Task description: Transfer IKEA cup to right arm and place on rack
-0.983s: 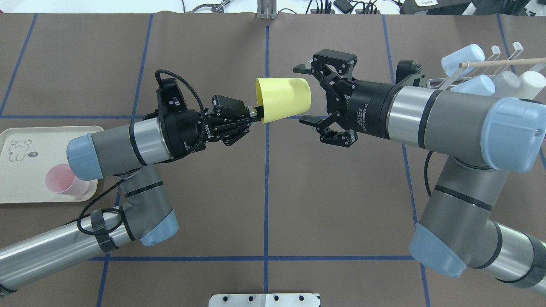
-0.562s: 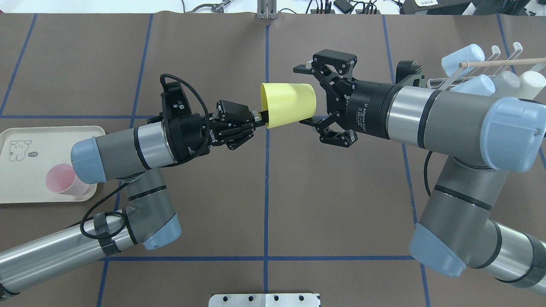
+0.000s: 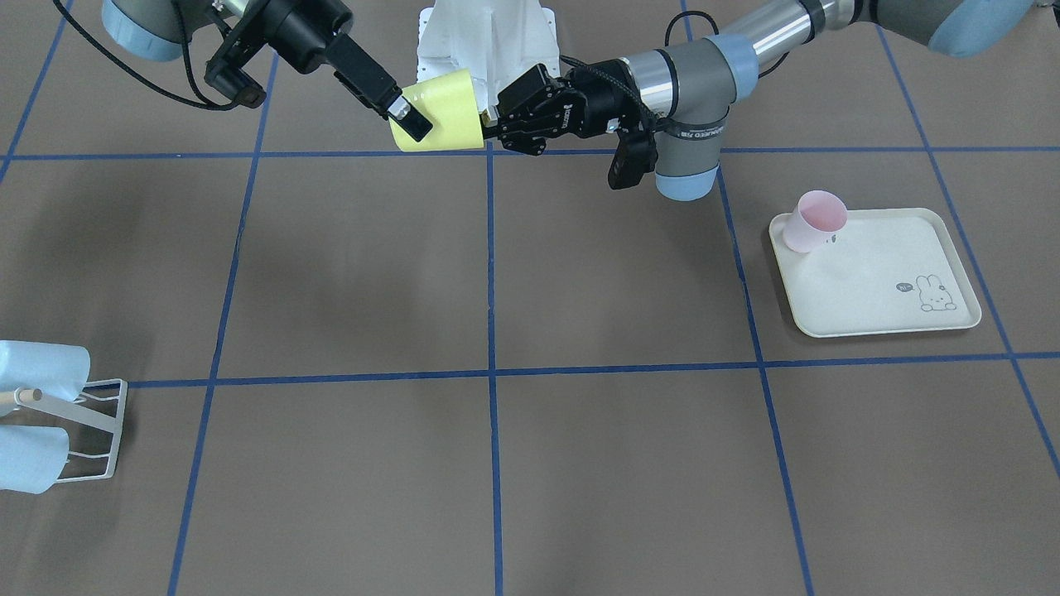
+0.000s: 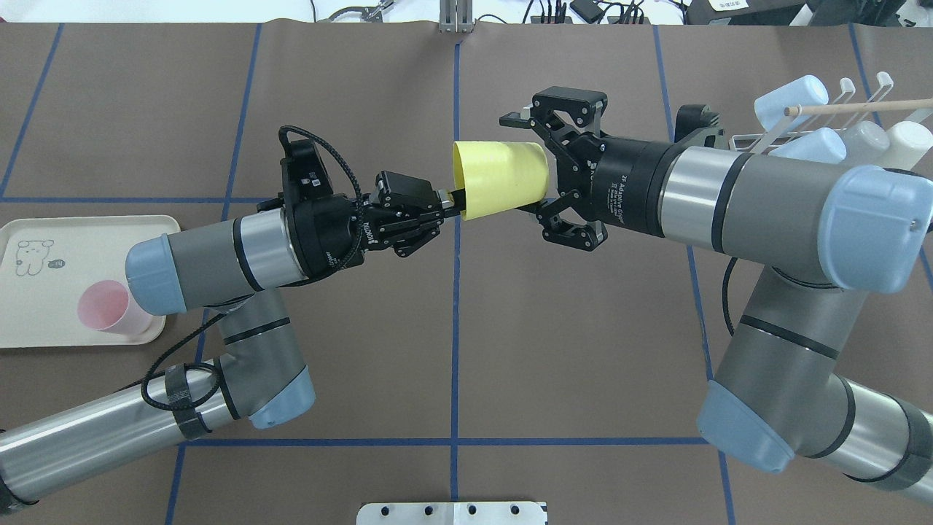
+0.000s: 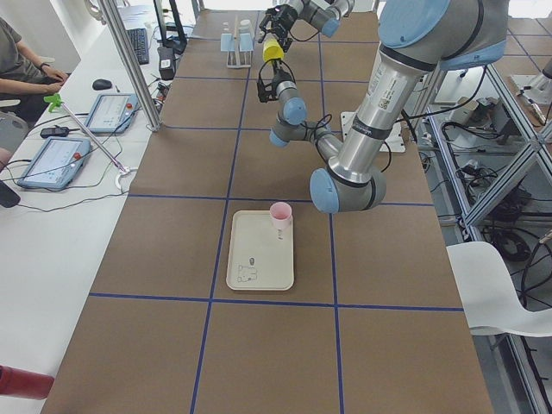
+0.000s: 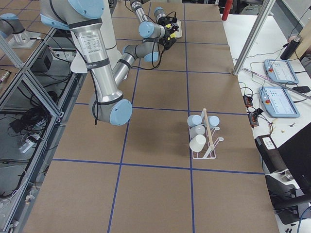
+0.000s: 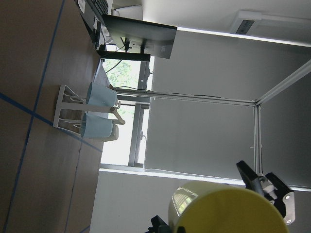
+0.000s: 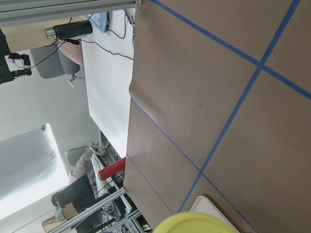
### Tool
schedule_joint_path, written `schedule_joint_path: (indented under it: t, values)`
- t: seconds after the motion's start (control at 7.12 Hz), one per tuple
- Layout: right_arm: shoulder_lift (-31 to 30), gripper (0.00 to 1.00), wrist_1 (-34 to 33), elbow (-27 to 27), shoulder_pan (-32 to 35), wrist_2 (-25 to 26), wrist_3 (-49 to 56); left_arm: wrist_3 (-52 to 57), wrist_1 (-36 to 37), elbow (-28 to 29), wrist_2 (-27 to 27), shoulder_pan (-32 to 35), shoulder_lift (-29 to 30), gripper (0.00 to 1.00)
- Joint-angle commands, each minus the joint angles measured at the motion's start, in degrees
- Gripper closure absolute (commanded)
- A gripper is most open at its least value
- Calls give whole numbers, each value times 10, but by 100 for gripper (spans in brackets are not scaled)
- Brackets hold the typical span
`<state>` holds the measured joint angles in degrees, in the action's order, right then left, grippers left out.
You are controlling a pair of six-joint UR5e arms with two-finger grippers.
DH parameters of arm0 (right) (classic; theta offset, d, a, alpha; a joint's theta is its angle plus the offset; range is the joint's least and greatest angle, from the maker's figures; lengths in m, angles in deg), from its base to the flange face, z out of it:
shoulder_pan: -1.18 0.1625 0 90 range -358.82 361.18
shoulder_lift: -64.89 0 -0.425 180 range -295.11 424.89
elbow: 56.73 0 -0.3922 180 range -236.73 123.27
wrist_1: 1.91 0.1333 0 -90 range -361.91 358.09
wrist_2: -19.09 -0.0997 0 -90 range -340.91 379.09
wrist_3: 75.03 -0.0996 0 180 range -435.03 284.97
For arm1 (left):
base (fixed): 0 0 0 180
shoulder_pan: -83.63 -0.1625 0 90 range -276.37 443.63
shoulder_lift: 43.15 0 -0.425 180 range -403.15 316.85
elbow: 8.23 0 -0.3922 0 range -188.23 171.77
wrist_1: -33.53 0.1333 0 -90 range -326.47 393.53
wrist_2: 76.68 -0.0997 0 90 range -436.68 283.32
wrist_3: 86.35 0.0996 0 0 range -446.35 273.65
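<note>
A yellow cup [image 4: 499,179] lies on its side in mid-air over the table's middle, also seen in the front view [image 3: 443,112]. My left gripper [image 4: 453,204] is shut on its rim, mouth facing the left arm. My right gripper [image 4: 516,163] is open, its jaws standing on either side of the cup's base; one finger [image 3: 411,122] lies along the cup's wall. The white wire rack [image 4: 802,131] with a wooden-tipped peg stands at the far right, behind the right arm, and holds several pale blue and white cups. The rack also shows in the right side view [image 6: 206,141].
A cream rabbit-print tray [image 4: 44,240] lies at the left edge with a pink cup [image 4: 109,310] on it, partly under the left arm's wrist. A white metal plate [image 4: 452,512] sits at the table's near edge.
My left arm has carried the yellow cup to the right, so its base now sits between the right gripper's open jaws. The right gripper has hardly moved.
</note>
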<state>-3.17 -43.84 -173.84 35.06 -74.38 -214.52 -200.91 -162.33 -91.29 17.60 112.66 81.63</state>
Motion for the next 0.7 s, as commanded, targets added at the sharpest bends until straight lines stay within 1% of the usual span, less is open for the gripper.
schedule_joint_path:
  t: [0.0, 0.14, 0.28, 0.42, 0.56]
  values:
    - [1, 100, 2, -1, 0, 0, -8, 1, 0, -1, 2, 0, -1, 94]
    - [2, 100, 2, -1, 0, 0, -8, 1, 1, -1, 2, 0, -1, 46]
    - [6, 100, 2, -1, 0, 0, -8, 2, 13, -3, 1, 0, 0, 1]
    - [6, 100, 2, -1, 11, 0, -8, 3, 19, -6, 1, 5, -3, 0]
    - [6, 100, 1, 0, 24, -3, -4, 34, 21, -7, 1, 11, -4, 0]
